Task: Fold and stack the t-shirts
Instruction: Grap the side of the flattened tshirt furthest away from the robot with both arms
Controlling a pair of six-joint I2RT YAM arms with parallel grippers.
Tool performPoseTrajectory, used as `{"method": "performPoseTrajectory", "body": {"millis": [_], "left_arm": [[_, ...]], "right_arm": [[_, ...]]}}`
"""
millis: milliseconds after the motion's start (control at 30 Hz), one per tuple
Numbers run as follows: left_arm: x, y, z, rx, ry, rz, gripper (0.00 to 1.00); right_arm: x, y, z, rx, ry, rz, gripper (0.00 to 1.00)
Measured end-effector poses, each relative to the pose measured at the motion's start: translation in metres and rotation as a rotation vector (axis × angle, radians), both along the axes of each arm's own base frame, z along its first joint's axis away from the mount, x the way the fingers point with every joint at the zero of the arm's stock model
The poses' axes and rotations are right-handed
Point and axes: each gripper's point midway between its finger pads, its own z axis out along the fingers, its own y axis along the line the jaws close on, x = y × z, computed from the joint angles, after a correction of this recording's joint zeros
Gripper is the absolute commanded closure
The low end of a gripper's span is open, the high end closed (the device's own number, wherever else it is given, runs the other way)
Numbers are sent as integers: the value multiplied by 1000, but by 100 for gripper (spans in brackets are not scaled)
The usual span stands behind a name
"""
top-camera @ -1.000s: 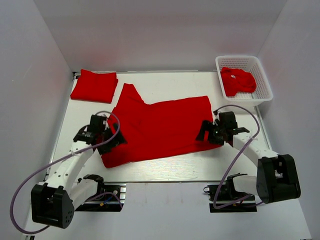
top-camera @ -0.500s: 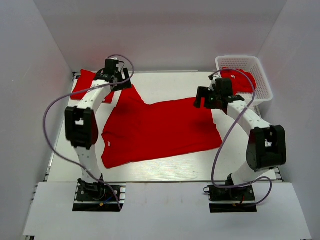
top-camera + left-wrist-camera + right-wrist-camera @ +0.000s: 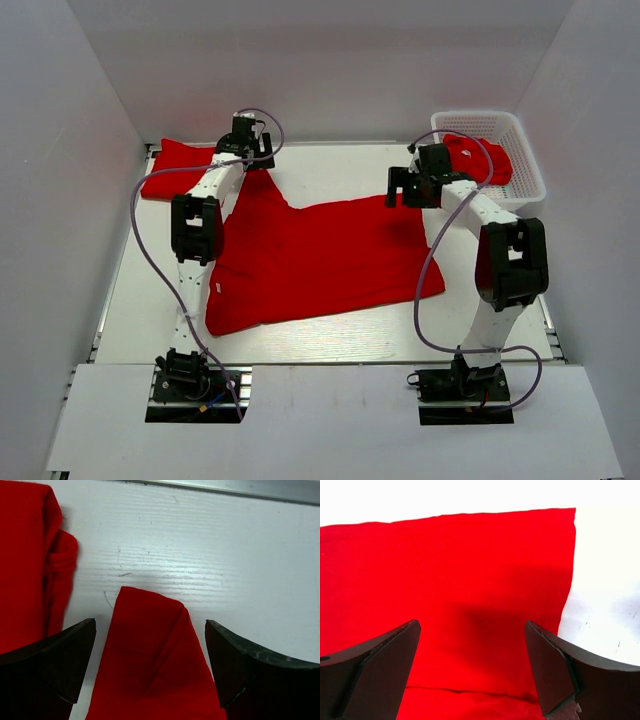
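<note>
A white table [image 3: 330, 168] is enclosed by plain pale walls: a back wall [image 3: 320, 70], a left wall [image 3: 60, 200] and a right wall [image 3: 590, 180]. A white plastic mesh basket [image 3: 532, 170] is set at the table's far right corner, just beside the right wall. A metal strip [image 3: 330, 144] is laid along the table's far edge, at the foot of the back wall. A white board [image 3: 330, 415] is fixed across the near edge. In the left wrist view, fine ridges and a few small dark scuffs [image 3: 125, 574] are shown on the table surface.
</note>
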Motion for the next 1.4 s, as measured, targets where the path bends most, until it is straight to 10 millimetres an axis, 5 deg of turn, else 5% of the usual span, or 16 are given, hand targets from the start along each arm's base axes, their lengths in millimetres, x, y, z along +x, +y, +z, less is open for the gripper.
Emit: {"method": "performPoseTrajectory", "body": {"millis": [200, 433, 567, 600, 633, 1400], "left_arm": [[14, 3, -1, 8, -57, 27, 8], [14, 6, -34, 22, -28, 43, 22], [17, 2, -35, 0, -41, 32, 61], [17, 0, -36, -6, -42, 25, 87], [18, -2, -37, -15, -48, 19, 100], [-6, -7, -35, -39, -96, -49, 100]], "right_arm": [[-1, -2, -14, -15, 44, -4, 10], [5, -2, -13, -20, 38, -10, 10], [8, -4, -17, -34, 42, -27, 10], [10, -6, -19, -42, 44, -39, 10], [12, -8, -21, -49, 46, -55, 10], [95, -13, -69, -257, -56, -377, 10]]}}
